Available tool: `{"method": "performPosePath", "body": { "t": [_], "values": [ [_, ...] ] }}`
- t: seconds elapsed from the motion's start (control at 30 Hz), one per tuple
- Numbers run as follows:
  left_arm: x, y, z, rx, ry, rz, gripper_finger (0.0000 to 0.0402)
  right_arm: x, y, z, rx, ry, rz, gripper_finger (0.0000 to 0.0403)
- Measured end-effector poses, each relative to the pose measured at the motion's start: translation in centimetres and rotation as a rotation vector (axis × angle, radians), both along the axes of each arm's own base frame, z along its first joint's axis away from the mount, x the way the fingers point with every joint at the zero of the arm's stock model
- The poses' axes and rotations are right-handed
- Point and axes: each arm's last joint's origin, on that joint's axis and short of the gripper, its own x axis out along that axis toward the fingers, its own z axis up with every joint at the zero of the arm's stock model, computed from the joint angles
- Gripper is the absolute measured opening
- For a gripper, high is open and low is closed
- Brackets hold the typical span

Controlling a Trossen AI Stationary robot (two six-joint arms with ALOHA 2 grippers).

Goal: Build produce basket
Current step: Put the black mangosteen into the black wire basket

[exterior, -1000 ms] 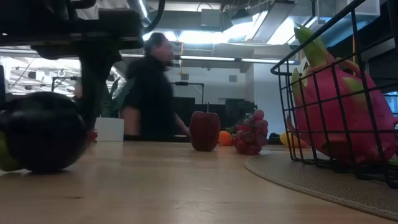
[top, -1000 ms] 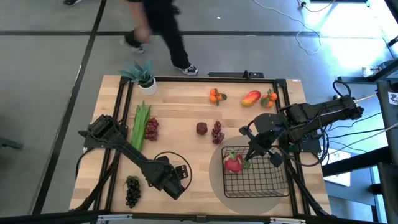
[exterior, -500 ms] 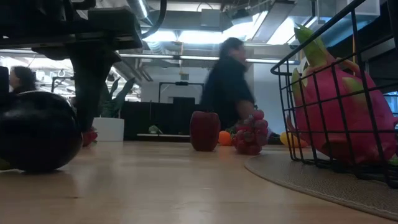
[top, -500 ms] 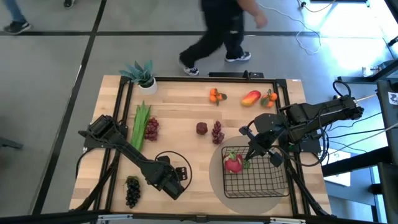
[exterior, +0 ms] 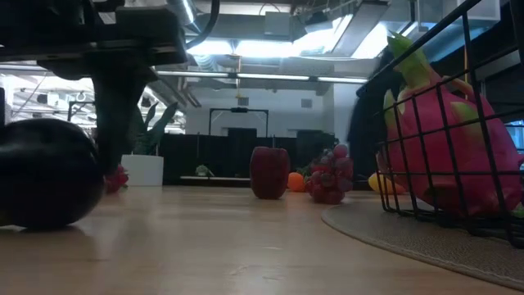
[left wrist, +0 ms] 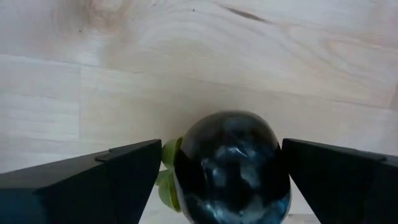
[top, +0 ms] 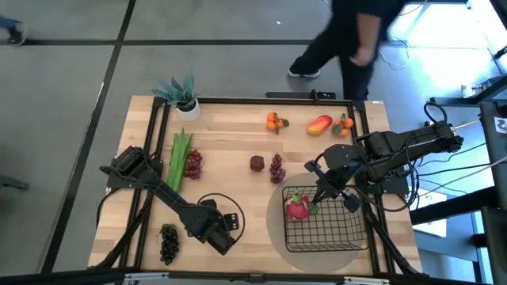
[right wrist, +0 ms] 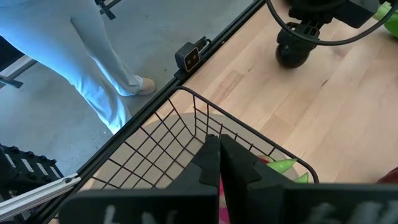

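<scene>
My left gripper (top: 229, 225) is low near the table's near edge, open, with one finger on either side of a glossy black round fruit (left wrist: 230, 168) with a green calyx. That fruit (exterior: 49, 172) rests on the wood. The black wire basket (top: 326, 248) stands on a round grey mat (top: 273, 229). A pink dragon fruit (top: 298, 208) lies in its far left corner. My right gripper (top: 321, 190) hangs shut over the basket's far rim (right wrist: 186, 93), beside the dragon fruit's green leaves. My left gripper: whether either finger (left wrist: 329, 180) touches the black fruit cannot be told; the fruit sits on the table between them. My right gripper: its own shut fingers (right wrist: 214, 158) hide what lies under them, so I cannot tell whether it touches the dragon fruit or the basket.
Tangerines (top: 274, 121) (top: 343, 124) and a mango (top: 319, 124) lie by the far edge. Purple grapes (top: 276, 168) and a dark red fruit (top: 257, 163) sit mid-table. Left: green stalk (top: 179, 158), red grapes (top: 192, 163), dark grapes (top: 168, 241), potted plant (top: 182, 95). A person (top: 356, 39) walks behind the table.
The black fruit has rolled a little toward the table's left between my left fingers; its green calyx no longer shows in the low view. A person has walked past the far edge from left to right. My right gripper has kept still.
</scene>
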Motion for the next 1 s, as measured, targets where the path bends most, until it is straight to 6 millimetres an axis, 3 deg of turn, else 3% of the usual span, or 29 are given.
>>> {"method": "performPosePath", "body": {
  "t": [0.37, 0.6, 1.0],
  "values": [
    [0.0, 0.0, 0.0, -0.001, 0.002, 0.000, 0.0250, 0.0, 0.0, 0.0, 0.000, 0.000, 0.000, 0.0000],
    [0.0, 0.1, 0.0, 0.012, 0.008, -0.035, 0.0248, 0.0, 0.0, 0.0, 0.000, -0.001, 0.000, 0.0000],
    [-0.1, 0.4, 1.1, 0.061, 0.006, -0.281, 0.0247, 0.0, 0.0, 0.0, 0.000, -0.001, 0.000, 0.0000]
  ]
}}
